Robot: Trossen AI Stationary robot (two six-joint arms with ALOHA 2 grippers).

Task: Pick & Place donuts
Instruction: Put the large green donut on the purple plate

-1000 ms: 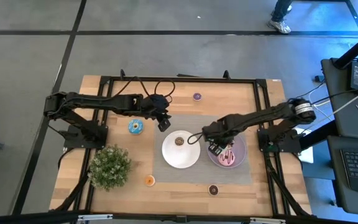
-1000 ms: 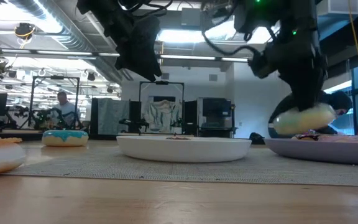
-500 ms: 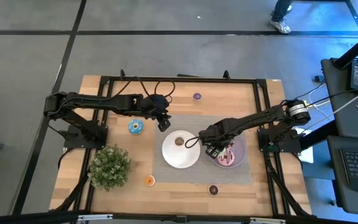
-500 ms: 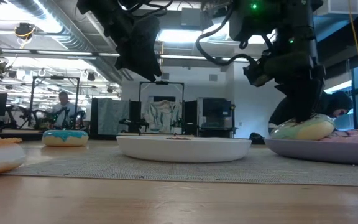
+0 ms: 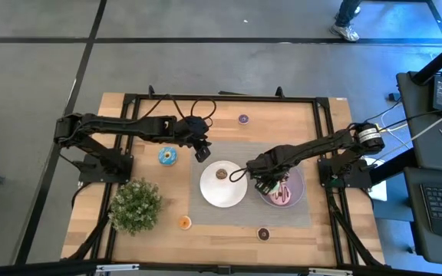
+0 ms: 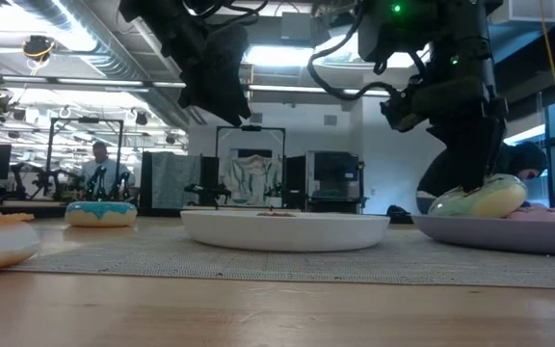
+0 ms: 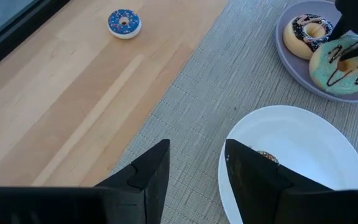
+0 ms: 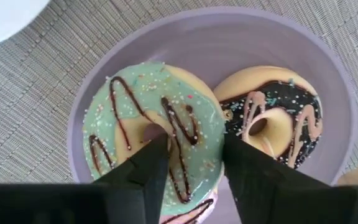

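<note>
Wooden table (image 5: pixel 129 107) inside a black frame, carrying a grey woven mat (image 5: pixel 236 215) at its centre, seen from above against a dark concrete floor. On the mat a white plate (image 5: pixel 213 195) sits at centre and a purple plate (image 5: pixel 301 184) to its right. The right gripper (image 5: pixel 265 184) is lowered over the purple plate; its wrist view shows the two dark fingers parted on either side of the green donut (image 8: pixel 151 143), which lies tilted, partly on top of a pink-iced donut and touching a brown-iced donut (image 8: pixel 272 124), so the donut appears set down and released, not gripped. The pink-iced donut (image 5: pixel 281 195) also lies on this plate, which evidently serves as the collecting dish for the larger rings. The left gripper (image 5: pixel 202 151) hangs above the table at the upper left edge of the white plate, fingers partly apart and empty, apparently waiting its turn clear of the right arm's working space. A blue donut (image 5: pixel 167 156) remains on bare wood left of that gripper, probably the next piece to fetch. Tiny donuts lie scattered: a purple one (image 5: pixel 243 119) near the top edge, an orange one (image 5: pixel 184 222) at lower left, a brown one (image 5: pixel 263 233) at the mat's lower edge, and another small brown ring (image 5: pixel 221 174) already on the white plate, suggesting sorting by size. A potted plant (image 5: pixel 135 205) stands at lower left.
</note>
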